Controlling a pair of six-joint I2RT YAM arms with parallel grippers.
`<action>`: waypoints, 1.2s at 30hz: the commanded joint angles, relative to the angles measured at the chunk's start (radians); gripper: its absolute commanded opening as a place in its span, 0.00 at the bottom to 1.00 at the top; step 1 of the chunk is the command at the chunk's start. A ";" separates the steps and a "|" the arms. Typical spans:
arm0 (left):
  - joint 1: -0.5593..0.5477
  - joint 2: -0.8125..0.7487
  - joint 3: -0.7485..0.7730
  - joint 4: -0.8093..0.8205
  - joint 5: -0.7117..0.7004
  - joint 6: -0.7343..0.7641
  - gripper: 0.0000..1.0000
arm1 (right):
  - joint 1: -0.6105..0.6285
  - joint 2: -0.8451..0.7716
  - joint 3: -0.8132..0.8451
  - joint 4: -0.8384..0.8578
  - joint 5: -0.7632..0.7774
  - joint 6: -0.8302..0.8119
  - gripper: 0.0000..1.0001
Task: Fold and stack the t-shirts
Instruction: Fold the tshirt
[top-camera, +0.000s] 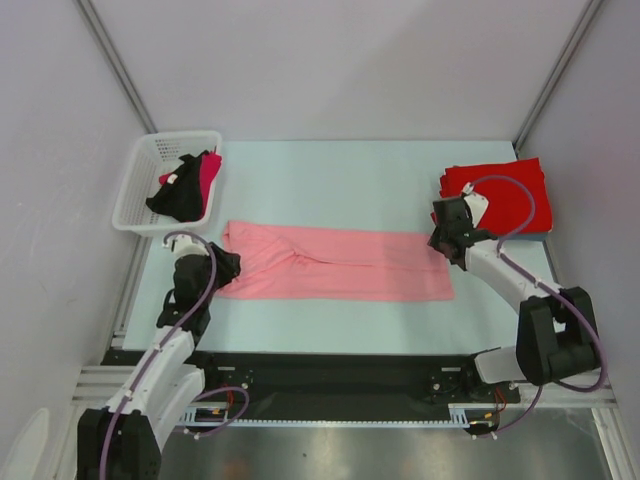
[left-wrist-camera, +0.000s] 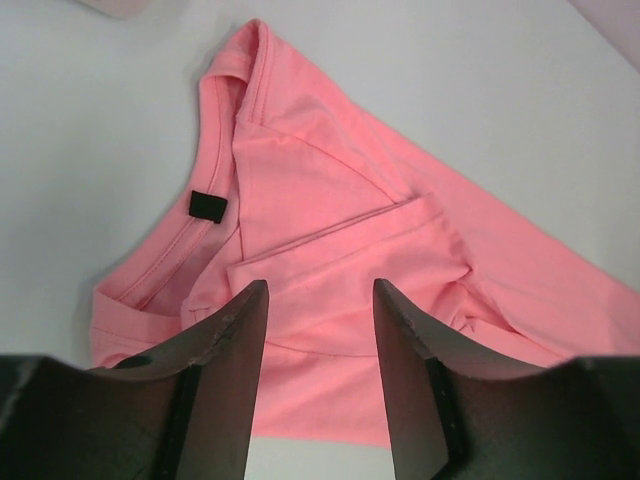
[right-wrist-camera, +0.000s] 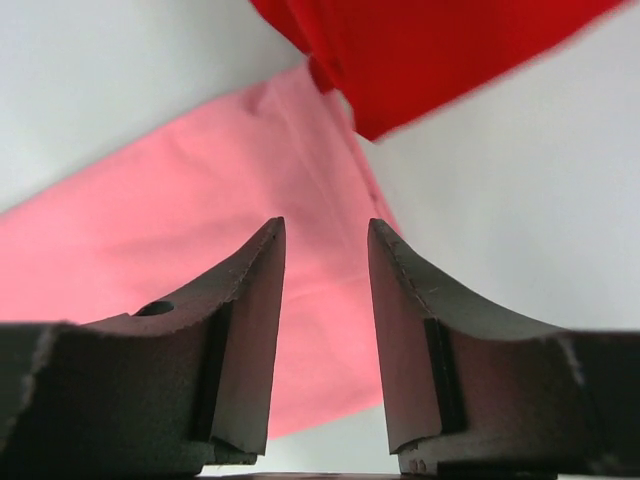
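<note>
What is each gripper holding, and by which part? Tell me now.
Nothing is held. The left gripper and the right gripper both stand open over the pink shirt, with no cloth pinched between their fingers.

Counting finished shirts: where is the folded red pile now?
In the top view, the red t-shirts lie folded at the far right of the table, just beyond the right gripper and the pink t-shirt's right end.
</note>
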 joint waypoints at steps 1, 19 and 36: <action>-0.006 0.049 0.052 0.012 -0.006 -0.013 0.52 | 0.005 0.085 0.098 0.040 -0.043 -0.023 0.42; 0.000 0.556 0.452 -0.054 -0.016 -0.082 0.51 | 0.318 0.562 0.530 0.325 -0.788 -0.026 0.43; -0.025 0.972 0.696 -0.197 0.014 -0.216 0.49 | 0.371 1.001 0.877 0.505 -1.184 0.100 0.44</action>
